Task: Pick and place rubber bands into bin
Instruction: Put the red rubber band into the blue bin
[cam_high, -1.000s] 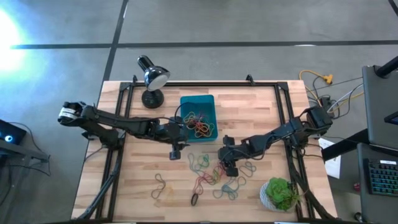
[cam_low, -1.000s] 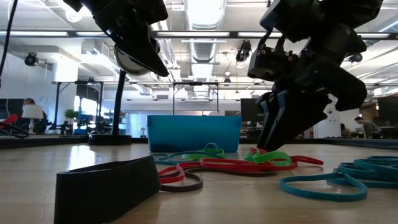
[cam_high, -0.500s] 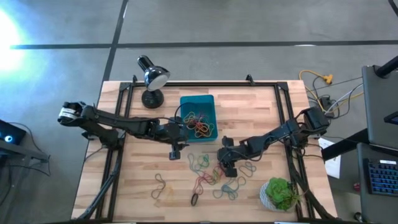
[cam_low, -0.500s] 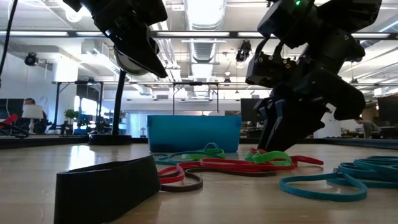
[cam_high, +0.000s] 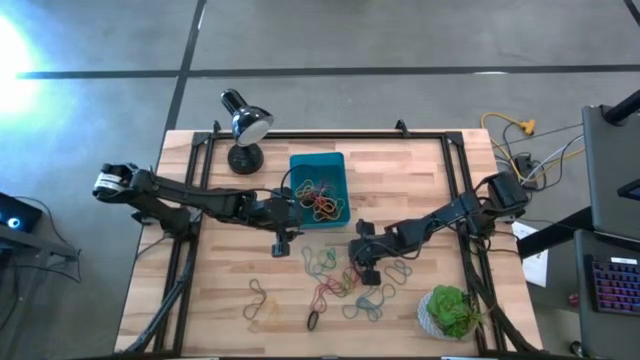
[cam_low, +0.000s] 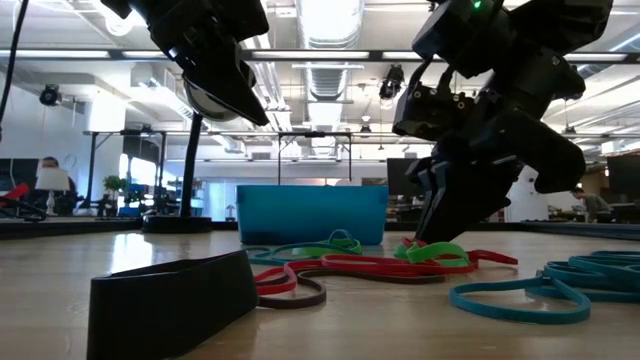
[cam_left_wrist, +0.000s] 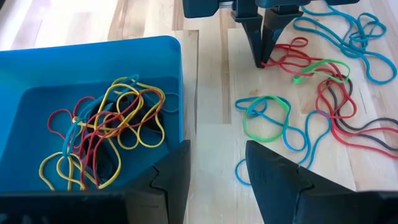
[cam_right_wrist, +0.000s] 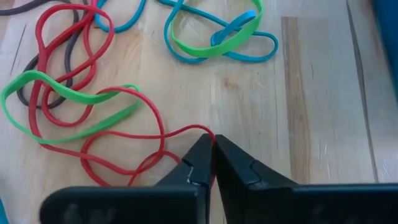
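From above I see the table (cam_high: 420, 170) with the bin (cam_high: 318, 166) toward its far middle, and a tangle of rubber bands (cam_high: 319, 198) inside it. The desk lamp (cam_high: 244, 125) stands just left of the bin at the far edge. The potted plant (cam_high: 452, 311) sits in the near right corner. More loose bands (cam_high: 345, 283) lie scattered on the table nearer than the bin. My left gripper (cam_high: 282, 243) hangs just off the bin's near-left corner. My right gripper (cam_high: 362, 274) is down among the loose bands, its tips pinched on one loop (cam_right_wrist: 134, 144).
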